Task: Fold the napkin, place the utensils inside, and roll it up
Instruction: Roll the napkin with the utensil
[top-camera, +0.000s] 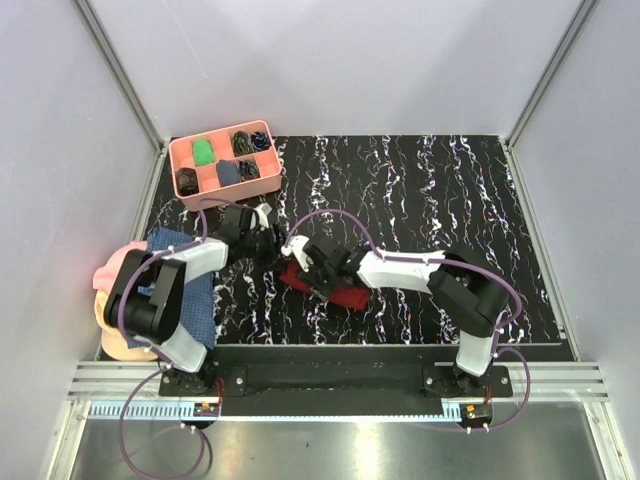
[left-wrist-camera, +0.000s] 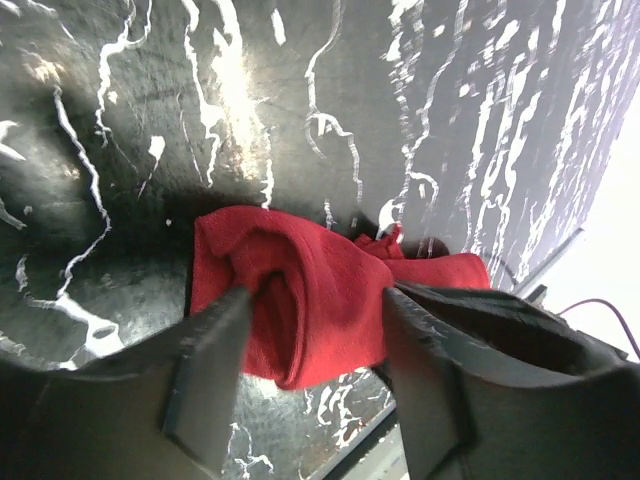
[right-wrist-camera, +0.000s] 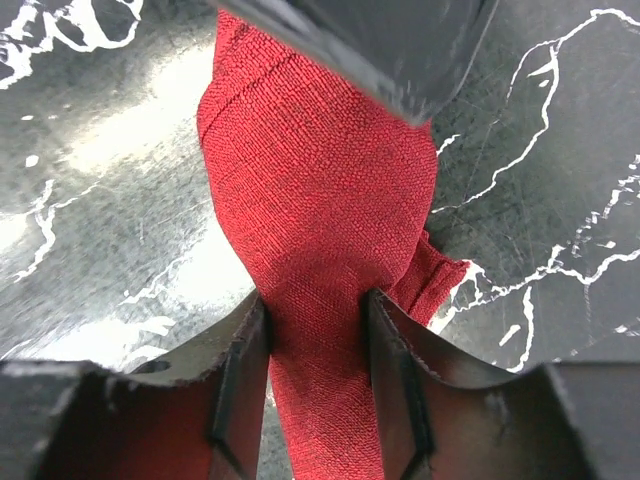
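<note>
Right gripper (right-wrist-camera: 315, 300): partly closed, with both fingers pressed against the sides of the dark red cloth napkin (right-wrist-camera: 320, 180), which lies rolled into a bundle. Left gripper (left-wrist-camera: 315, 300): jaws apart, straddling one end of the same roll, not clamped on it. The napkin rests on the black, white-veined table (top-camera: 420, 190), near its centre. At the far left corner, a salmon-pink compartmented plastic tray (top-camera: 232, 192) holds one green item, one blue-grey and several dark ones, too small to identify.

We count 1 red napkin (top-camera: 350, 299), 2 robot arms (L (top-camera: 170, 290), R (top-camera: 440, 280)), 1 pink tray (top-camera: 240, 190), 1 blue chk'd cloth (top-camera: 200, 300) & 1 pink cloth (top-camera: 110, 270).
</note>
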